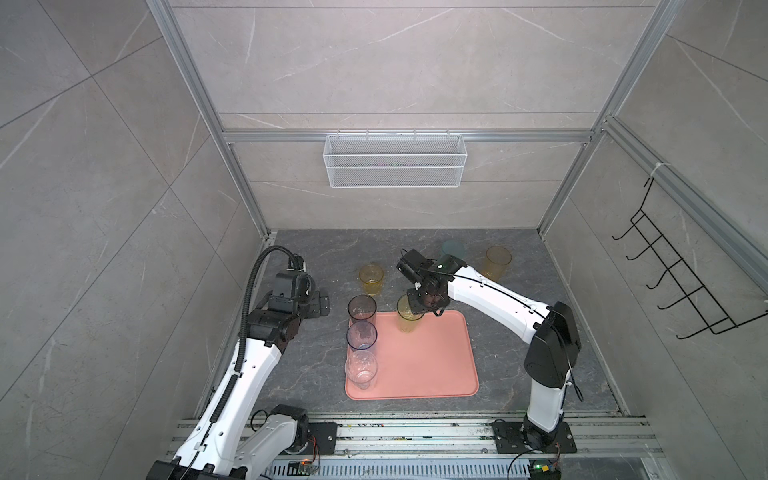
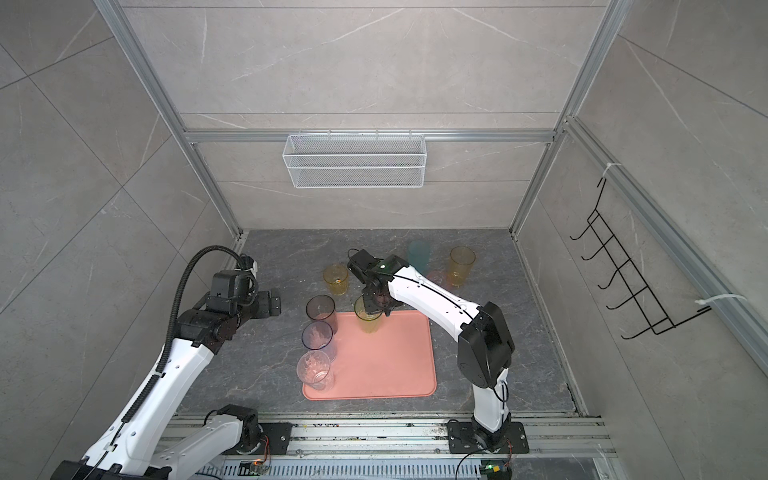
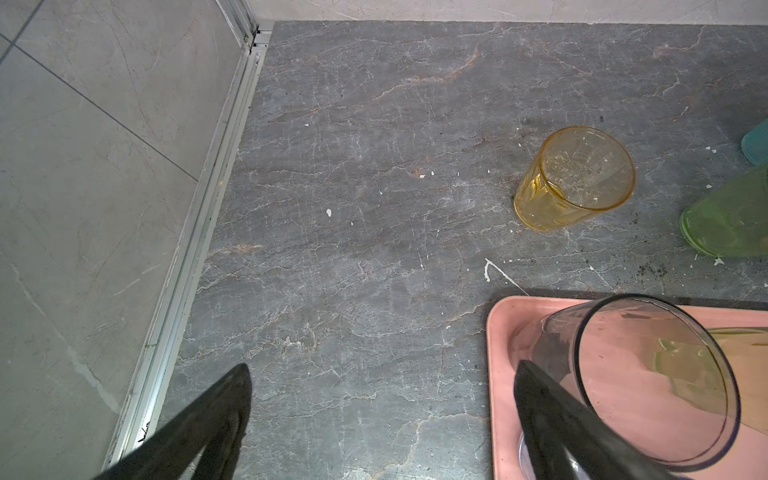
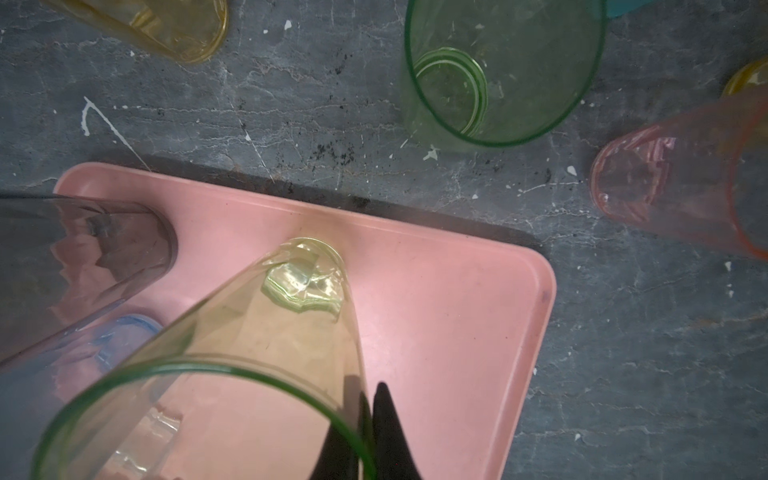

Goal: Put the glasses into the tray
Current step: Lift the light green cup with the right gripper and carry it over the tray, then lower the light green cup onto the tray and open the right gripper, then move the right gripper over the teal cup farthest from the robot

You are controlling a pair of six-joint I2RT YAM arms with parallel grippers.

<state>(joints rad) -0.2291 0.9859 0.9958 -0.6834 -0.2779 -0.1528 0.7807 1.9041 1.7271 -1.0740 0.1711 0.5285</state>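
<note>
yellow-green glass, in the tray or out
In: glass base is inside the tray's far rim, right hand shut on its wall; touching down, cannot tell.

The tray [image 1: 436, 365] is plain salmon pink. Along its left edge stand a smoky grey tumbler [image 1: 362, 309], a blue tumbler [image 1: 362, 336] and a clear tumbler [image 1: 361, 368]. At its far edge is a yellow-green tumbler [image 1: 409, 318]. Beyond the tray are an amber tumbler [image 1: 371, 279], a teal tumbler [image 1: 453, 248], an orange tumbler [image 1: 496, 262], a green tumbler [image 4: 498, 70] and a pink tumbler [image 4: 665, 195]. The tabletop [image 1: 498, 365] around the tray is dark grey, marbled with pale veins and white flecks. The mesh basket [image 1: 395, 160] is white and the hook rack [image 1: 673, 274] is black.
</note>
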